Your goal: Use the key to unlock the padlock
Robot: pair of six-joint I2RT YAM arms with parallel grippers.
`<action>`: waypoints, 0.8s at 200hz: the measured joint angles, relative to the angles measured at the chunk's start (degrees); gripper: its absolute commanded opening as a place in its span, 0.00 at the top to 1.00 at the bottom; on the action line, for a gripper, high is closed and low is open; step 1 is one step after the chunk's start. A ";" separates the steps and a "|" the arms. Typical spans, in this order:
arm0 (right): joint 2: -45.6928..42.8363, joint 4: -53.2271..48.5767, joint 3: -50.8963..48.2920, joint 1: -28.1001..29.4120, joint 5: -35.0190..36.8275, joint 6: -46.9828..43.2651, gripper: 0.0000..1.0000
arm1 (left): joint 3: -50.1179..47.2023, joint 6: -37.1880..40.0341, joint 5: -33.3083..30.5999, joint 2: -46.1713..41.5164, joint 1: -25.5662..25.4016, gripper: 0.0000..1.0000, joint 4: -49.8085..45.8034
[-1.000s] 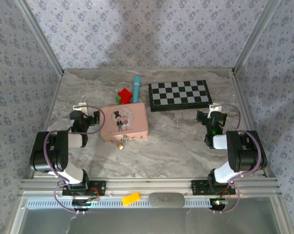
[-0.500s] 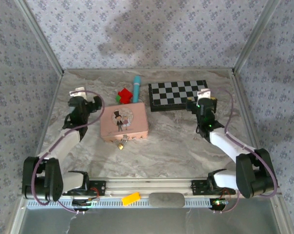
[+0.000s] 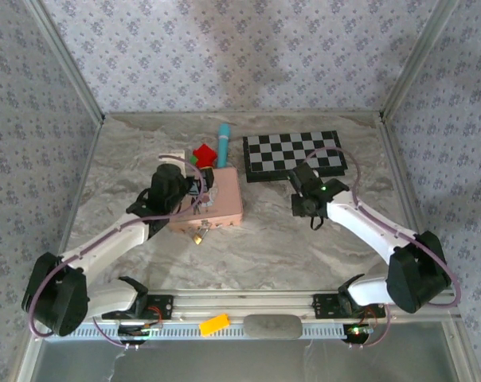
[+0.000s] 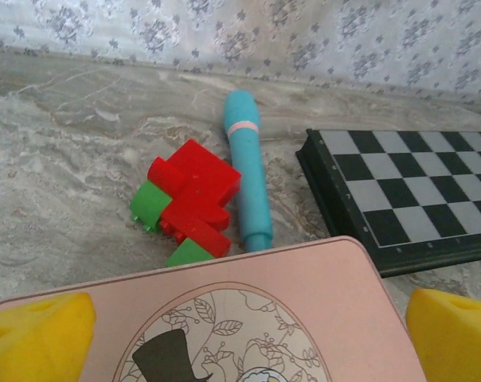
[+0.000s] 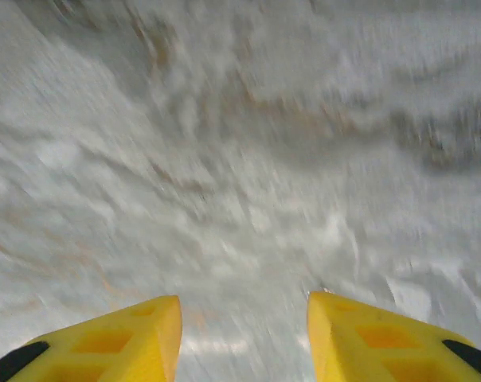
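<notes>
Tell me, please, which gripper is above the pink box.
The left gripper: the pink box lies beneath its fingers, while the right gripper faces bare table.

A pink picture box (image 3: 224,200) sits mid-bench (image 3: 280,247). Just beyond its far edge lie red and green blocks (image 4: 191,195) and, right of them, a teal pen (image 4: 247,179). A chessboard (image 3: 292,154) lies at the back, just right of centre. A yellow block (image 3: 214,325) rests on the near rail.

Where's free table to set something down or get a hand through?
Free: the wide front strip between the padlock and the near edge of the table; the left rear corner beside the red-green blocks; the right edge past the chessboard. Crowded: rear centre, where blocks, teal pen, chessboard and pink box sit close, with the left gripper over the box.
</notes>
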 measured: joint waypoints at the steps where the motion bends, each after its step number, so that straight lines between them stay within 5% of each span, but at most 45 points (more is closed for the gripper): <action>1: -0.04 -0.24 -0.07 -0.07 -0.02 0.04 0.56 | 0.04 -0.02 0.00 0.09 0.00 0.00 0.00; 77: -0.92 -6.43 -8.39 -10.45 -5.20 3.45 0.61 | 2.32 -2.40 0.28 3.17 0.04 0.00 -0.02; 160: 9.07 3.98 -7.28 -10.88 -6.71 3.23 0.68 | 2.27 -3.85 0.70 2.80 0.04 0.00 -0.04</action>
